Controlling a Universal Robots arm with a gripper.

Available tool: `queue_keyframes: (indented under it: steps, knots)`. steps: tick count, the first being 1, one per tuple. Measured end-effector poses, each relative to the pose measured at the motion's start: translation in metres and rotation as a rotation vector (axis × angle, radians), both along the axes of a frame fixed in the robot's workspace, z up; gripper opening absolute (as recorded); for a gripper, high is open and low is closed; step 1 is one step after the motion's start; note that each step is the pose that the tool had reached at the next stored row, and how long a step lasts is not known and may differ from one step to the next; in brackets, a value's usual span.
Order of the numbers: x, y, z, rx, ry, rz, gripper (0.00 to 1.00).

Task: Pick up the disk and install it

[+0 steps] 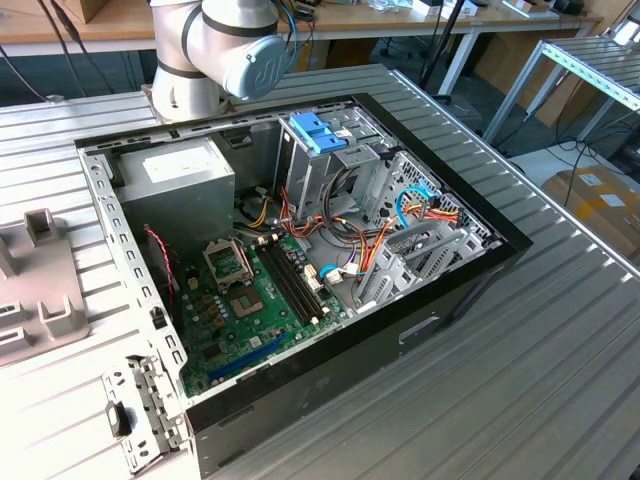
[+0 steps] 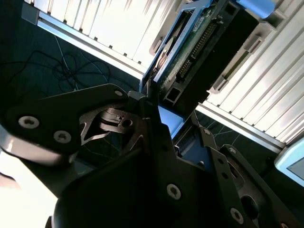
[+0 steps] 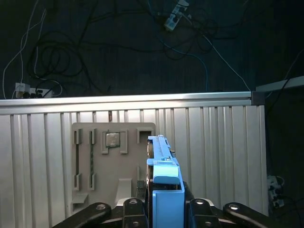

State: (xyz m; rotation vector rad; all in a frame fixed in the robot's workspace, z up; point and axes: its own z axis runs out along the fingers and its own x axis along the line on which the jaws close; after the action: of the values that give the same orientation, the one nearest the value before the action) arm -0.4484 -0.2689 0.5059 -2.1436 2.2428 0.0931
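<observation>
In both wrist views my gripper [image 3: 165, 202] is shut on the disk [image 3: 161, 156], which stands on edge between the black fingers [image 3: 130, 206]. A blue plastic tab [image 3: 166, 173] caps the disk's near edge. The second wrist view shows the disk [image 2: 199, 47] from its board side, with a green circuit board and a connector row, and the gripper [image 2: 159, 111] clamped at its blue-edged end. The disk hangs above the ribbed metal table [image 3: 213, 152], beside a grey holder plate [image 3: 109, 161].
The exterior view shows the open computer case [image 1: 480, 270] with its motherboard [image 1: 250, 300], the grey power-supply box [image 1: 180, 180] and a metal cage with light-blue handles [image 1: 320, 130]. The arm's base [image 1: 215, 50] stands behind the case. A grey fixture [image 1: 40, 290] lies at the exterior view's left.
</observation>
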Motion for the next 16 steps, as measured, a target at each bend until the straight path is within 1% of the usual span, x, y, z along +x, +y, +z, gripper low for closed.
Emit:
queue_keyframes:
  steps: [7, 8, 9, 16]
  knots:
    - [0.0, 0.0, 0.0084, 0.0, 0.0, 0.0, 0.37]
    - [0.0, 0.0, 0.0103, 0.0, 0.0, 0.0, 0.37]
    - [0.0, 0.0, 0.0144, 0.0, 0.0001, 0.0, 0.37]
    - [0.0, 0.0, 0.0243, 0.0, 0.0, 0.0, 0.37]
